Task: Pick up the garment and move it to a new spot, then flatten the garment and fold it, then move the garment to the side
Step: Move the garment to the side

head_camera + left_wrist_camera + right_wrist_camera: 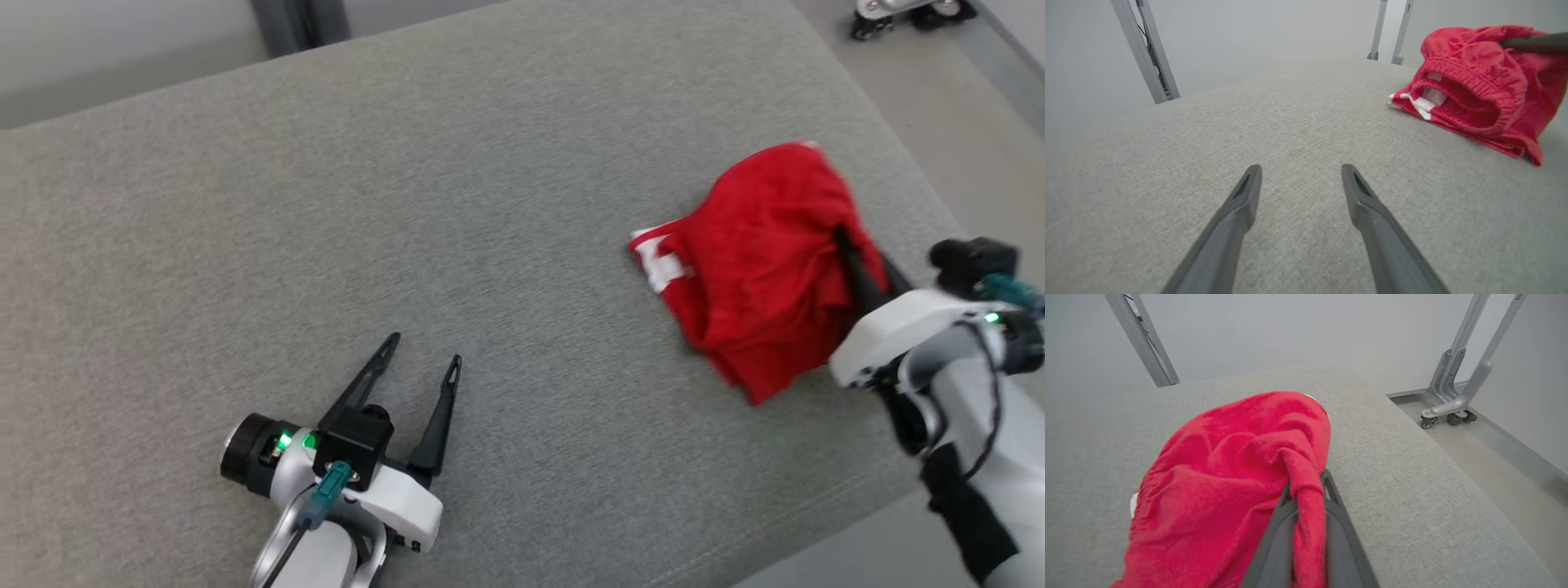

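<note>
On the right part of the grey worktop (408, 204), near its edge: the garment (767, 261), bunched into a red heap. Pinched by a twisted fold between the fingers of the right gripper (845, 241), clamped tight on the cloth, tips buried in it from the head view. Hard to read as a shape, front and back lost in the folds; toward the left, a gathered hem and a white label (1429, 102). At lower left, well apart from the heap, the left gripper (424, 348), fingers spread wide over bare worktop, holding nothing. Beyond the far right corner, on the floor, a wheeled frame (1447, 412), cut off at the top.
</note>
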You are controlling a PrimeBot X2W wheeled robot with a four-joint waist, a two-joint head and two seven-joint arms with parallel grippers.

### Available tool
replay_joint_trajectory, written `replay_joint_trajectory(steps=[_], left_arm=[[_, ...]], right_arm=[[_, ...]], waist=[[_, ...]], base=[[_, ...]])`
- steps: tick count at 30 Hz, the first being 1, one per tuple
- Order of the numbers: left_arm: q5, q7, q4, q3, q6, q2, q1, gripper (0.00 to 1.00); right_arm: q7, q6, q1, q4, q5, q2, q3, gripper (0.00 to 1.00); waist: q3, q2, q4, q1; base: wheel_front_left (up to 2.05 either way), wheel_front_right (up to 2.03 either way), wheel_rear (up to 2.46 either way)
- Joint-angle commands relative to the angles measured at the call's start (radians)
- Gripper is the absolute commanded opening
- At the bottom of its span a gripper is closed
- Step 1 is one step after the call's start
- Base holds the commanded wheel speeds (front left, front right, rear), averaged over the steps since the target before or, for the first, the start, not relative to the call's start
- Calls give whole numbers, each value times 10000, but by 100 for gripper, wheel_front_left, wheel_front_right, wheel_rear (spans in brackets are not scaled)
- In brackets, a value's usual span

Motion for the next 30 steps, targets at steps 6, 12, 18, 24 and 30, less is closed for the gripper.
replay_joint_trajectory(steps=[6,12,18,24,30], left_arm=[[108,-16,-277,130,19,117,-460,100],[72,-10,-517,210,167,84,-296,100],[-54,-10,-548,361,323,41,-117,100],[-301,-11,-558,700,585,-8,154,100],[-633,-10,-543,1312,867,-41,658,100]], right_arm=[[-27,-3,-731,1220,-931,-1020,-2085,0],[-23,-3,-668,1764,-2835,-1634,-5061,100],[-24,-3,-304,467,-4861,-1072,-7618,100],[-23,-3,501,-1891,-5409,399,-7056,100],[-24,-3,2076,-3612,-4513,1126,-5592,100]], waist=[[872,0,1531,0],[815,0,2182,0],[511,0,2281,0],[-259,0,2457,0],[-1091,0,2847,0]], base=[[0,0,0],[0,0,0],[0,0,0],[0,0,0],[0,0,0]])
